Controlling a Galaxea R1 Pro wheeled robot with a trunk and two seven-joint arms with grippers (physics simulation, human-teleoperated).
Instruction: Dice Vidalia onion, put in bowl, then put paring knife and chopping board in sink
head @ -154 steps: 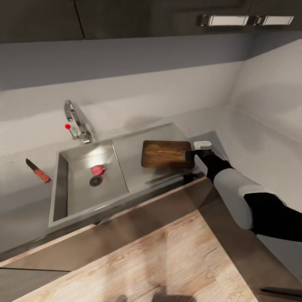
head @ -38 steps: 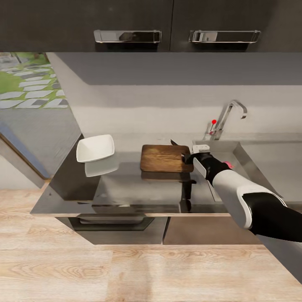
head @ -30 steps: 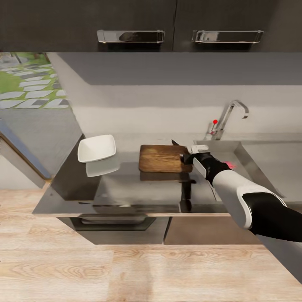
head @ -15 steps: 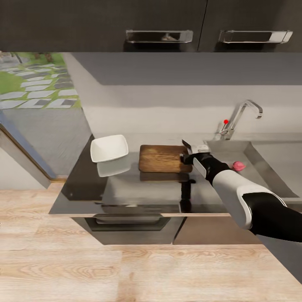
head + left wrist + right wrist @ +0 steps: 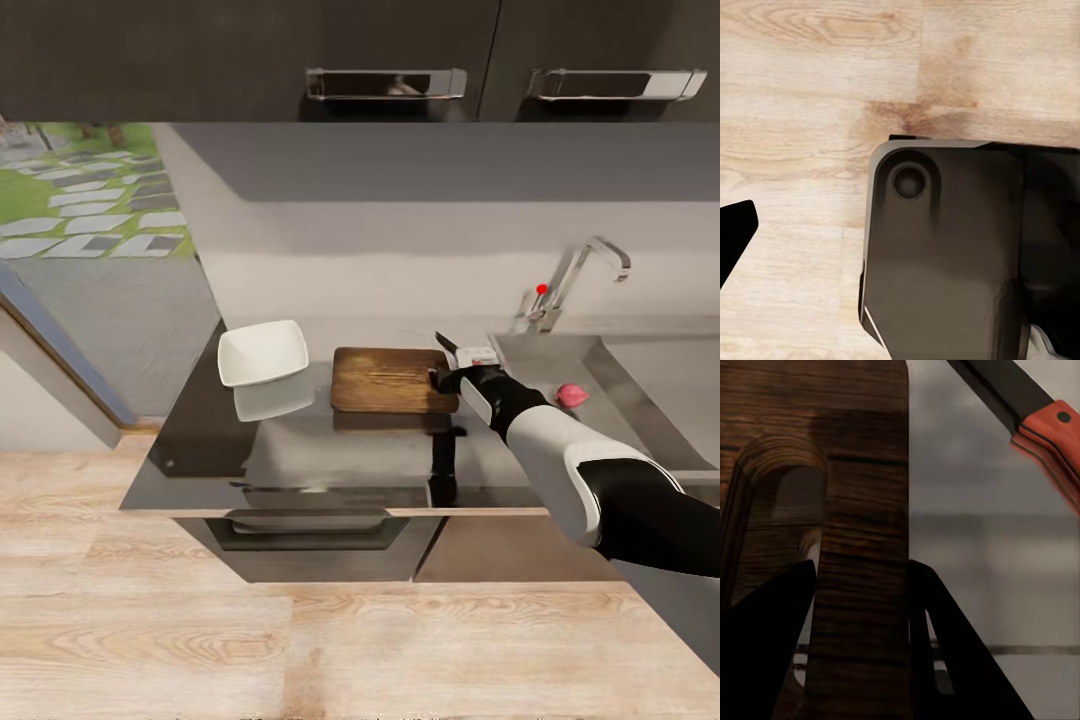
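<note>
Your right gripper (image 5: 441,378) has its fingers (image 5: 765,652) clamped on the handle end of the chopping board (image 5: 390,379), one through the oval hole and one outside the edge strip. The board hangs level just above the countertop (image 5: 330,445), between the bowl (image 5: 262,353) and the sink (image 5: 640,400). The paring knife (image 5: 1035,412) lies on the counter just beside the board's held end. The Vidalia onion (image 5: 571,394) sits in the basin, untouched. The board looks stiff and moderately heavy; held at one end it will want to droop, so set it down flat. The onion is round, smooth and likely to roll: take it across its widest part. I cannot tell how your left fingers stand.
</note>
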